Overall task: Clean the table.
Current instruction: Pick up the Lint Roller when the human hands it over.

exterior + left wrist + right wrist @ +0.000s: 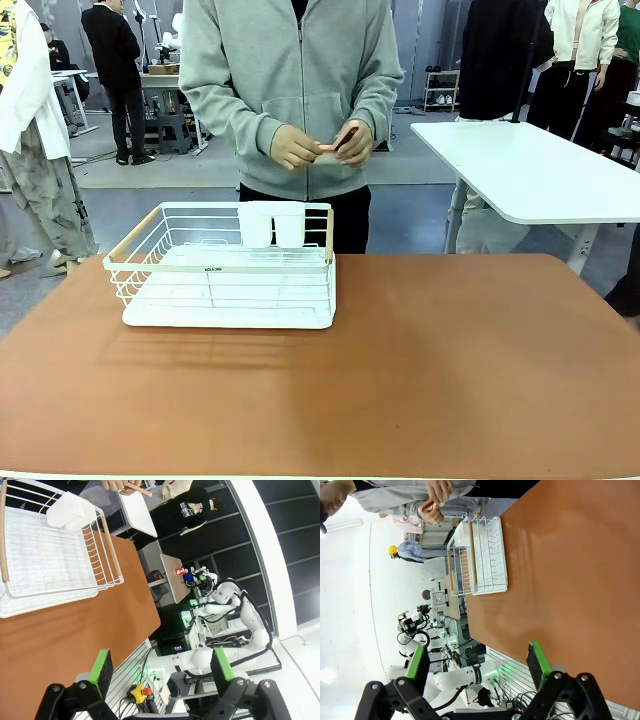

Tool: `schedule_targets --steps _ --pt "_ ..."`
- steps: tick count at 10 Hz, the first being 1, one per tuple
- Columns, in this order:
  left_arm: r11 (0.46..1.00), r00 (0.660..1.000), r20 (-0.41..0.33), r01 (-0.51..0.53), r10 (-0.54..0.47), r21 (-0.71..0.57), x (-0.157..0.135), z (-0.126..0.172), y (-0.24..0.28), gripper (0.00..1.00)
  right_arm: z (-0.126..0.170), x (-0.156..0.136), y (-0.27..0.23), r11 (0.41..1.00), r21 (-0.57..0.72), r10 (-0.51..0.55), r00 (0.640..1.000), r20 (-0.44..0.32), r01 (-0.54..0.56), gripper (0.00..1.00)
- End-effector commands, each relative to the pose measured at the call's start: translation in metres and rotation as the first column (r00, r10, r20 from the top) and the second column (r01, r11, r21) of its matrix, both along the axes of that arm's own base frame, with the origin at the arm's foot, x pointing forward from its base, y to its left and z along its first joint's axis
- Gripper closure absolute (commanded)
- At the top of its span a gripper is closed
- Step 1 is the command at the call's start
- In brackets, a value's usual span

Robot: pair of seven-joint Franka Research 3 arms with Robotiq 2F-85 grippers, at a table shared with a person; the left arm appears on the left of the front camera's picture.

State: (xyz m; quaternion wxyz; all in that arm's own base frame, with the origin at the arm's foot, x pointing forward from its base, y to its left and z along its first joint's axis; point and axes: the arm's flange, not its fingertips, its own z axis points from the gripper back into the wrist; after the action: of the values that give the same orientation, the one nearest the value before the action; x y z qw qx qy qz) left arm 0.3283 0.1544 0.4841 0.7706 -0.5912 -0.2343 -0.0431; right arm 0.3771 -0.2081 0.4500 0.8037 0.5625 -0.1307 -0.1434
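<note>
The reddish-brown table [430,370] spans the front view, with a white wire dish rack [225,270] on its left half. The rack has wooden handles and a white cup holder at its far rim. In the left wrist view my left gripper [160,667] stands open with nothing between its green pads, held off the table's edge [75,635], and the rack [50,555] lies ahead. My right gripper [477,662] is open and empty too, also off the table's edge [560,580], with the rack [485,555] far ahead.
A person in a grey hoodie stands at the far side behind the rack, holding a small thin reddish object [340,143] in both hands. A white-topped table [540,170] stands at the back right. The brown top to the right of the rack is bare.
</note>
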Motion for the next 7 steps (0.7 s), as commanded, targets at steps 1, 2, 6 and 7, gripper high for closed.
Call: schedule_targets --steps 1,2,6,7 --pt "1.000 1.000 0.022 0.002 -0.002 -0.023 -0.0016 0.0025 -0.0001 0.00 0.0037 -0.0039 0.0042 1.000 0.012 -0.007 1.000 0.010 0.007 0.00" --pt "1.000 1.000 0.022 0.002 -0.002 -0.023 -0.0016 0.0025 -0.0001 0.00 0.0037 -0.0039 0.0042 1.000 0.012 -0.007 1.000 0.010 0.007 0.00" --pt "1.000 1.000 0.022 0.002 -0.002 -0.023 -0.0016 0.0025 -0.0001 0.00 0.0037 -0.0039 0.0042 1.000 0.012 -0.007 1.000 0.010 0.007 0.00" --pt "1.000 1.000 0.022 0.002 -0.002 -0.023 -0.0016 0.0025 -0.0001 0.00 0.0037 -0.0039 0.0042 1.000 0.012 -0.007 1.000 0.010 0.007 0.00"
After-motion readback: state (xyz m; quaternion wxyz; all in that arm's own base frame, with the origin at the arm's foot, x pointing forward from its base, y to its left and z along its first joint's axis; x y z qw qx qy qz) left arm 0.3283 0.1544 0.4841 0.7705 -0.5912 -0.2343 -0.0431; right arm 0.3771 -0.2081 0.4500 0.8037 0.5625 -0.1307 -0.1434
